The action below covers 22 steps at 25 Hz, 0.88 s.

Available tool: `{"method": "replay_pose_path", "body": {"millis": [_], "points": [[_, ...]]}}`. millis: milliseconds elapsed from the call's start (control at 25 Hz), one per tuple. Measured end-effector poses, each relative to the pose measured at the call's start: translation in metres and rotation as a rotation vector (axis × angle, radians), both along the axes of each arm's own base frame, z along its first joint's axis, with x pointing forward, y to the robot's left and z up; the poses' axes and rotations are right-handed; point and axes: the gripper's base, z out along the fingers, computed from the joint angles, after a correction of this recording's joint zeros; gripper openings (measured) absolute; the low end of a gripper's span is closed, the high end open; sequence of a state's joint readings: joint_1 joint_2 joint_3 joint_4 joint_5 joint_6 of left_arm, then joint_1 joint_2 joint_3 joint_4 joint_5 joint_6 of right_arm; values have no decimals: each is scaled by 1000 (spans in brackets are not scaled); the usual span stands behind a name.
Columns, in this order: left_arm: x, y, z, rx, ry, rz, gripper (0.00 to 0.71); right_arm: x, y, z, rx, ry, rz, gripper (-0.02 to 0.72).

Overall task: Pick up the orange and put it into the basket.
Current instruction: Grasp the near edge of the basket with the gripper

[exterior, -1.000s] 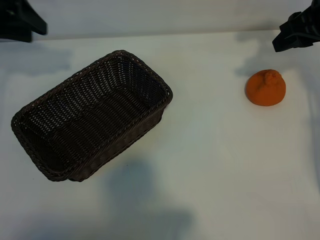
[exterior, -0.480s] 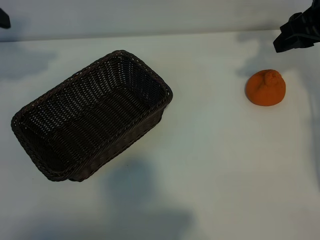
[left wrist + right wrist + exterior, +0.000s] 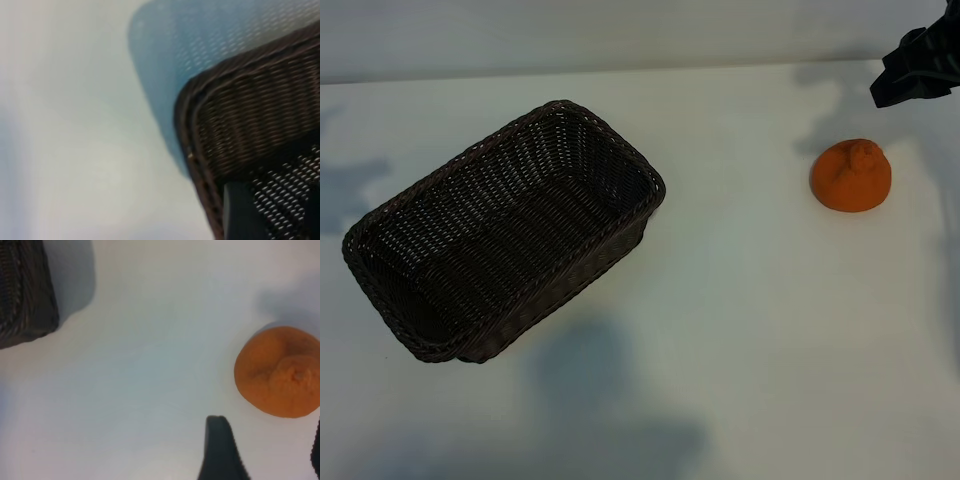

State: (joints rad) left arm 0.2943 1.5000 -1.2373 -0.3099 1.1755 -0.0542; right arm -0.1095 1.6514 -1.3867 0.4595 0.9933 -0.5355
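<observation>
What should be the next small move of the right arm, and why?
Probably lower the open right gripper over the orange: the fruit lies free on the table, apart from the empty basket, and nothing is held yet.

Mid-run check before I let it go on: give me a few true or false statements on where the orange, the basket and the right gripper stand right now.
1. The orange lies on the table, outside the basket. True.
2. The basket already holds the orange. False: its inside shows only bare weave.
3. The right gripper is shut on the orange. False: its fingers stand open with nothing between them, and the orange lies clear of them.
4. In the exterior view the orange lies to the right of the basket, with bare table between them. True.
5. The basket is tipped upside down. False: it sits open side up.
</observation>
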Motion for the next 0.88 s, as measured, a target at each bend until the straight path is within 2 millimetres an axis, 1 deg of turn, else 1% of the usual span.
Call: {"method": "replay_pose_path", "body": {"millis": [120,360,480,600,640,800,880], "points": [[-3,1,-6,-4,18,-7,365,0,0,0,-5,1,1,433],[-3,1,-6,-3,17,-18,365,0,0,0,-4,2,0,433],[-5,4,-7,41,29,-29,369,0,0,0,-4,2,1,433],[-6,9,-8,93,50,-23,406,0,0,0,-4,2,1,433],[-6,9,-8,98,52,-21,430,0,0,0,-4,2,1,433],[-6,8,-8,83,49,-11,493,0,0,0,-4,2,1,433],[-6,7,-8,67,45,-7,502,0,0,0,-4,2,1,433]]}}
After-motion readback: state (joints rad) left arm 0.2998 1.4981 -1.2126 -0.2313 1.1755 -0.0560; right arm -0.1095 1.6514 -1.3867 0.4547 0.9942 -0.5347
